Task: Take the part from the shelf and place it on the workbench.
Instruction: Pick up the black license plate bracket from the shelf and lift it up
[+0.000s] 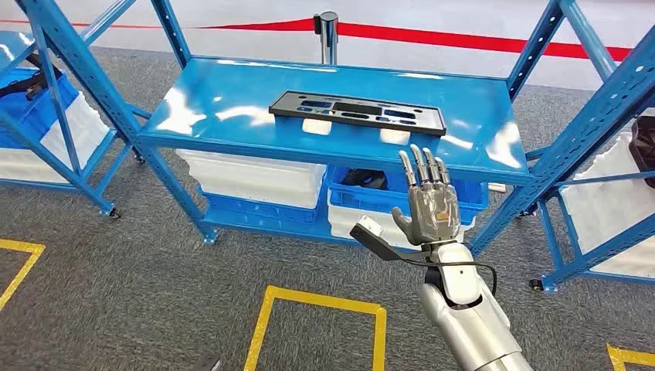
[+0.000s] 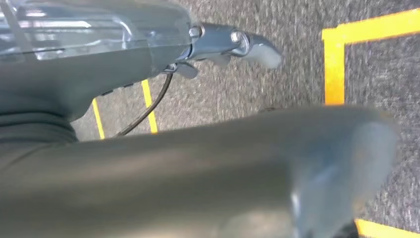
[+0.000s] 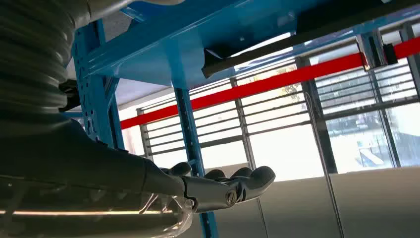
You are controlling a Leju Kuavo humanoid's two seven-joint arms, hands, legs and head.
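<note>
- Ahead, a long flat black plastic part with rectangular cut-outs [image 1: 357,113] lies on the glossy blue metal shelf top [image 1: 224,108], toward the far middle of the surface.
- Right hand [image 1: 429,205] is raised in front of the shelf's near edge, right of centre, fingers straight and spread, holding nothing; it is near the part but apart from it.
- From the upside-down right wrist view, the same fingers [image 3: 237,181] are extended higher than the shelf's top, with the part's dark edge [image 3: 257,47] visible on it.
- Left hand [image 2: 233,44] hangs over grey carpet with yellow floor tape [image 2: 337,59]; its grasp cannot be told.
- White and blue bins [image 1: 255,182] sit on the lower shelf.
- Red barrier tape [image 1: 463,37] runs across the far side.
</note>
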